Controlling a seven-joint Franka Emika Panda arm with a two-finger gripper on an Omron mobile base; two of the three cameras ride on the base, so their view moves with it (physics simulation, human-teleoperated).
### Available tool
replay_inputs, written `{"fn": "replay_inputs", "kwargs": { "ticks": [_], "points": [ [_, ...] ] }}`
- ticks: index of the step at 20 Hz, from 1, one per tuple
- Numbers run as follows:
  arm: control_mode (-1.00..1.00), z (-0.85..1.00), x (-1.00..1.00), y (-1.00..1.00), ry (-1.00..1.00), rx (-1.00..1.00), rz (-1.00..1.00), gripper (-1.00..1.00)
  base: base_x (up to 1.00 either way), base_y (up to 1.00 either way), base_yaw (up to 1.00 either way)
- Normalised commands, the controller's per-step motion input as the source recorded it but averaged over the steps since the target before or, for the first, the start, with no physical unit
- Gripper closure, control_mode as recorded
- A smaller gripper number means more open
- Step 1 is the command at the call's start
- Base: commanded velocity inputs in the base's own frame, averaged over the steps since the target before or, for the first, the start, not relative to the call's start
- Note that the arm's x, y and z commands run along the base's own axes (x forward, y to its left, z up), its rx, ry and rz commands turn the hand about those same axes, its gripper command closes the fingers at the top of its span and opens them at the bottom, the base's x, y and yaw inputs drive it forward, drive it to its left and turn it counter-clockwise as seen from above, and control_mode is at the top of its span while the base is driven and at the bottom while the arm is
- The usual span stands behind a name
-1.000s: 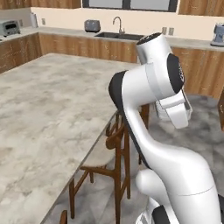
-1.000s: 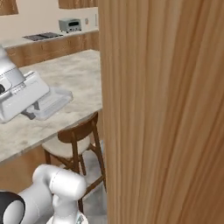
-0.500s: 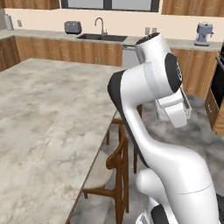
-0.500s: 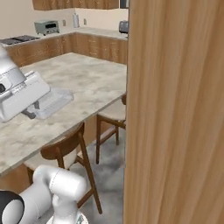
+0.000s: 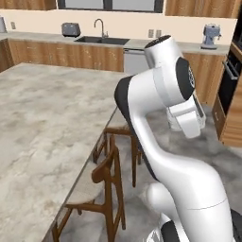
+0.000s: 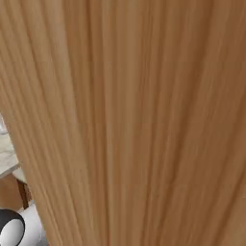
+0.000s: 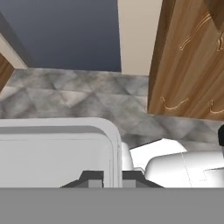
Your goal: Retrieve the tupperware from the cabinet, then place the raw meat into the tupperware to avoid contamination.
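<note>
The cabinet (image 7: 192,65) rises at the right of the hand view, warm-brown wood with pale carved ornaments, standing on grey tiled floor. My gripper (image 7: 112,178) points down at that floor, its two dark tips close together with the wall of the pale tupperware between them, so it is holding it. In the left base view the hand (image 5: 188,118) hangs folded under the arm's elbow, above the floor to the right of the island. The raw meat is out of view.
A marble island (image 5: 42,123) with wooden stools (image 5: 111,175) lies to the left. Behind it runs a counter with a sink (image 5: 101,40), toaster (image 5: 71,30) and coffee machine (image 5: 210,35). An oven (image 5: 231,80) is at the right. A wood panel (image 6: 144,120) stands very close.
The base has driven on, so both base views have shifted: the island slid left and the wood panel has grown across the right base view. The arm keeps its folded pose, gripper still closed on the tupperware's wall.
</note>
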Motion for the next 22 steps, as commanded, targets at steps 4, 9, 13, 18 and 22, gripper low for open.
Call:
{"fn": "replay_inputs", "kwargs": {
  "ticks": [4, 9, 13, 18, 22],
  "points": [
    [1.00, 0.00, 0.00, 0.00, 0.00, 0.00, 0.00, 1.00, 0.12, -0.81, -0.12],
    [1.00, 0.00, 0.00, 0.00, 0.00, 0.00, 0.00, 1.00, 0.46, -0.30, -0.23],
    [1.00, 0.00, 0.00, 0.00, 0.00, 0.00, 0.00, 1.00, 0.51, 0.10, -0.23],
    [1.00, 0.00, 0.00, 0.00, 0.00, 0.00, 0.00, 1.00, 0.26, 0.27, -0.24],
    [1.00, 0.00, 0.00, 0.00, 0.00, 0.00, 0.00, 1.00, 0.34, 0.19, -0.23]
  ]
}}
